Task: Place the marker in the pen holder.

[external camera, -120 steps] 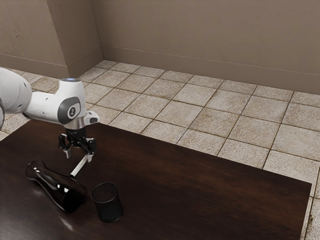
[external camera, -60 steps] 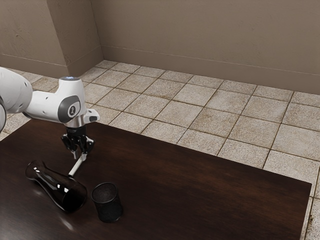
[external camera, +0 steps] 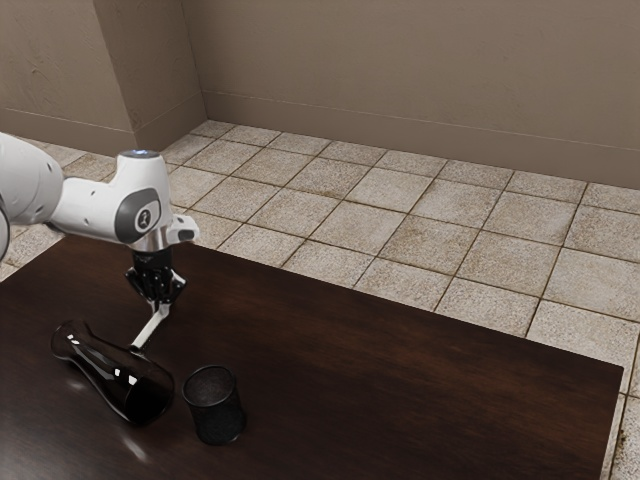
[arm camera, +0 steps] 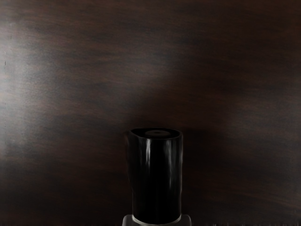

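- Exterior view: left of centre, our fingers (external camera: 163,310) pinch the marker (external camera: 149,327), which slants down-left.
- Our arm (external camera: 88,210) enters from upper left, hand pointing down above the worktop (external camera: 400,385).
- The pen holder (external camera: 215,408) stands upright at lower left, beside a lying glass vessel (external camera: 108,374).
- Wrist view: we see the marker's black end, lower centre.

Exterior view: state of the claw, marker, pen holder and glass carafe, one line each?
Pen holder: upright on the table.
Marker: slanting, black end lower, outside the pen holder.
Claw: shut on the marker.
Glass carafe: lying on its side, neck toward the exterior view's left.
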Available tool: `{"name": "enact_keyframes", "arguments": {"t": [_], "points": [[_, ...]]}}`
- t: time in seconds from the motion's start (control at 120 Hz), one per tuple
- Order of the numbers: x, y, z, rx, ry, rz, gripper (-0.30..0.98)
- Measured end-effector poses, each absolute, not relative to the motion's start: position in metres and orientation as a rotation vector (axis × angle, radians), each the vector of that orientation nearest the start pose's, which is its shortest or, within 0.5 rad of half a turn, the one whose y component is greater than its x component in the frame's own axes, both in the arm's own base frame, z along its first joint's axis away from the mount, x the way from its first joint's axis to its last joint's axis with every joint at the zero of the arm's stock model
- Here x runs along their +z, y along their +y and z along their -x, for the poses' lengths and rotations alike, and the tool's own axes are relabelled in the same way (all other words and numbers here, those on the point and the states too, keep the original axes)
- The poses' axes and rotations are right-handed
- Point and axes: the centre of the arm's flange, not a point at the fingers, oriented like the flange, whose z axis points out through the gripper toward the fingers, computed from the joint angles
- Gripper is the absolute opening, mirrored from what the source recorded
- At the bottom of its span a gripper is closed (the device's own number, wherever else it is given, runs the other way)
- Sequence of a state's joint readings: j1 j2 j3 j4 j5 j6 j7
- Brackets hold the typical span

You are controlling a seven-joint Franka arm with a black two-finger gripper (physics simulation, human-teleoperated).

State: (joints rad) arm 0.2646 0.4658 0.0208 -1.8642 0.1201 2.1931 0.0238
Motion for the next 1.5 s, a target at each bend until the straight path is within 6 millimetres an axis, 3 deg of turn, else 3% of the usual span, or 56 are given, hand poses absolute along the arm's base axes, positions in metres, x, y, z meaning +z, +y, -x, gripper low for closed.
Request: {"name": "enact_keyframes", "arguments": {"t": [0.117,0.25,0.342,0.408,0.458,0.55,0.683,0.933,1.233,1.5], "points": [[0.284,0.174,-0.603,0.162,-0.219,3.006,-0.10],[0.341,0.132,-0.615,0.006,-0.081,2.978,-0.10],[0.384,0.075,-0.609,-0.114,0.068,2.956,-0.10],[0.413,0.023,-0.586,-0.183,0.213,2.887,-0.10],[0.424,-0.009,-0.563,-0.212,0.283,2.839,-0.10],[0.420,-0.059,-0.524,-0.262,0.366,2.788,-0.10],[0.427,-0.065,-0.497,-0.355,0.255,2.763,-0.10],[0.414,-0.122,-0.462,-0.449,0.128,2.778,-0.10],[0.410,-0.148,-0.423,-0.522,-0.114,2.769,-0.10],[0.403,-0.161,-0.407,-0.546,-0.274,2.763,-0.10]]}}
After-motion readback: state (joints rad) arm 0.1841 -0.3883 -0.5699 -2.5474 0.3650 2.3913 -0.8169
